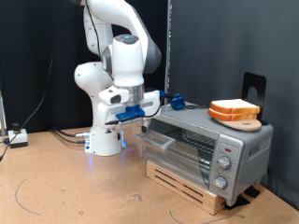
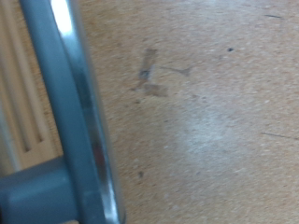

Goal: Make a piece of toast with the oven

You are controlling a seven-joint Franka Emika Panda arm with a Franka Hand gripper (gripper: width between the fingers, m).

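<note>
The silver-grey toaster oven (image 1: 210,142) stands at the exterior view's right on a wooden slat base. Two bread slices (image 1: 234,108) lie stacked on a round wooden board (image 1: 247,123) on top of the oven. The oven's glass door (image 1: 180,147) faces the lower left, with its grey bar handle (image 1: 153,141) along the upper edge. My gripper (image 1: 140,115) hangs just above the handle's far end, by the oven's top corner. In the wrist view the handle (image 2: 82,121) runs close past the camera. My fingers do not show there.
The oven's two knobs (image 1: 223,168) are on the panel facing the front. A black stand (image 1: 254,89) rises behind the oven. The slat base (image 1: 182,182) juts out below the door. A small box with cables (image 1: 16,138) lies at the left. The wooden tabletop (image 2: 206,112) spreads below the handle.
</note>
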